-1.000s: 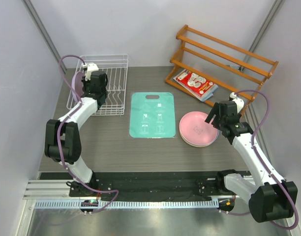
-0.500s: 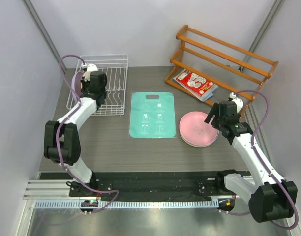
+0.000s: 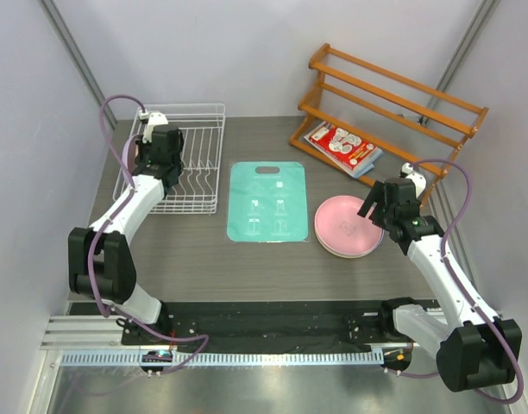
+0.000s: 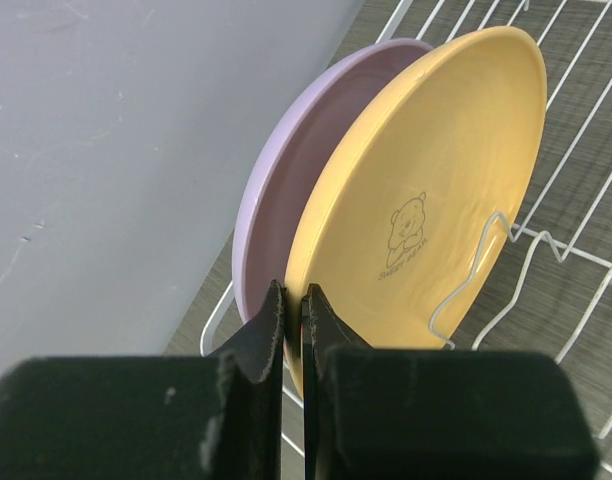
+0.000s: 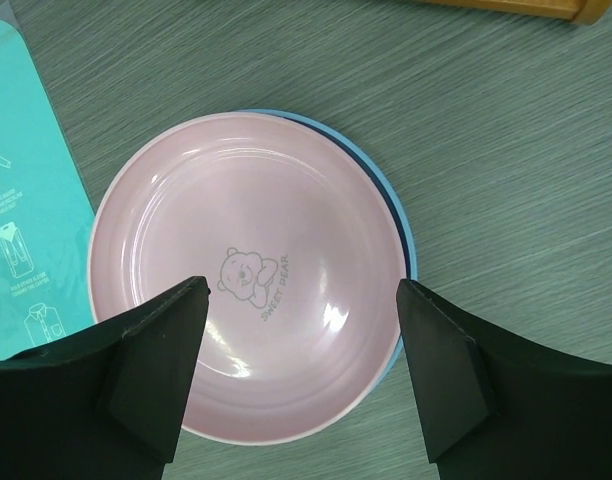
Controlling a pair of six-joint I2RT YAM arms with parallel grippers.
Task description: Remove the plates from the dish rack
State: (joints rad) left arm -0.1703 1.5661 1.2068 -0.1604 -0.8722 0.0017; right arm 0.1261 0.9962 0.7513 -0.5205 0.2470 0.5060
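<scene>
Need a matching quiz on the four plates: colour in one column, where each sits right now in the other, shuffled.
Things:
1 yellow plate
2 lilac plate
3 pink plate
4 blue plate

States:
A bottom of the stack on the table
B upright in the dish rack, rim pinched by the left hand
C top of the stack
D upright in the rack, on the wall side of the pinched one

Pairs: 1-B, 2-D, 3-C, 4-A

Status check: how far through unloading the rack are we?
Done: pink plate stacked on blue plate on the table, right hand open above them. In hand: left hand pinches the yellow plate, standing in the dish rack. Left: that one and the lilac plate.
</scene>
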